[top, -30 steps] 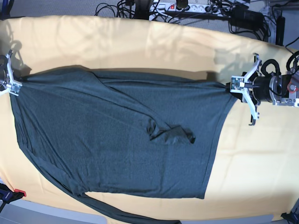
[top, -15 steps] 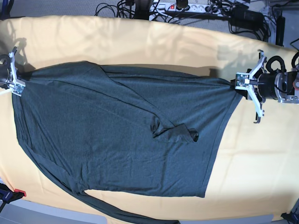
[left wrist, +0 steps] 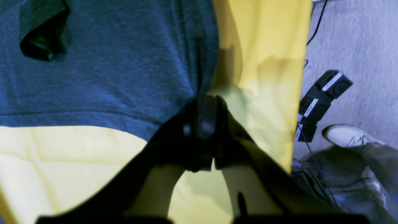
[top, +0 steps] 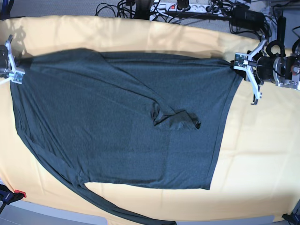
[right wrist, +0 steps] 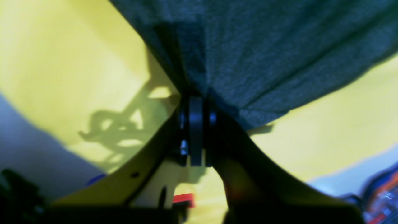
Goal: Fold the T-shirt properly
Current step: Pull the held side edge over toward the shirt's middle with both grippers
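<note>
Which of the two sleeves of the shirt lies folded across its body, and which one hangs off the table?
The sleeve ending mid-shirt lies across the T-shirt; the other sleeve trails along the near table edge and partly over it.

A yellow-clothed table (top: 262, 164) lies under the partly lifted T-shirt (top: 117, 126).

Dark grey-green T-shirt (top: 117, 126) held up by two corners, one sleeve folded across

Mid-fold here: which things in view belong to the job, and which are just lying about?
Job: T-shirt; left claw and right claw, each shut on a shirt corner.

Lying about: yellow tablecloth; cables and power strip behind the table; someone's shoe.
</note>
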Motion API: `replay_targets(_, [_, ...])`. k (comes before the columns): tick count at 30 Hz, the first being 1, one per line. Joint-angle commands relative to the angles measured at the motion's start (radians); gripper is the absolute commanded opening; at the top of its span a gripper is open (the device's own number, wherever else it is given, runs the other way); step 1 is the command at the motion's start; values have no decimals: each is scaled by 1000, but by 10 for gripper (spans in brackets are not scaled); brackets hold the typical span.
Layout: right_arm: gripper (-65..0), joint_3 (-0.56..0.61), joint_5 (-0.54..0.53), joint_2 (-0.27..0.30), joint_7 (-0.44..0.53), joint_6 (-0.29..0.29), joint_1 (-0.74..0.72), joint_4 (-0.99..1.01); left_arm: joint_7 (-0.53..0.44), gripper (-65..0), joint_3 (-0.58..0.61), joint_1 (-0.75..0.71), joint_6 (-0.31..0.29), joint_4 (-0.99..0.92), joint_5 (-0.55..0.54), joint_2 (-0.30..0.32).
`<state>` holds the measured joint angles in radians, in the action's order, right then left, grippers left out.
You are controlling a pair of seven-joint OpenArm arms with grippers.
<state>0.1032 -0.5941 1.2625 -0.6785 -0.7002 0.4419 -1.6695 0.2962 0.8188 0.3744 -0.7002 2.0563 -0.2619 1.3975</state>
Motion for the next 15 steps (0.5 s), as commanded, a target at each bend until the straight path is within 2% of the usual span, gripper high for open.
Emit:
replay_targets(1, [-650, -13, -4, 32, -26, 2, -4, -12, -4, -650, -14, 13, 2, 19, -11, 35])
replay_targets(8, [-650, -14, -92, 33, -129, 2, -3, -19, -3, -650, -14, -26, 2, 87, -49, 122])
replay_targets(15, [-650, -20, -192, 101, -208, 2, -2, -75, -5, -650, -14, -77, 2, 103, 20, 148])
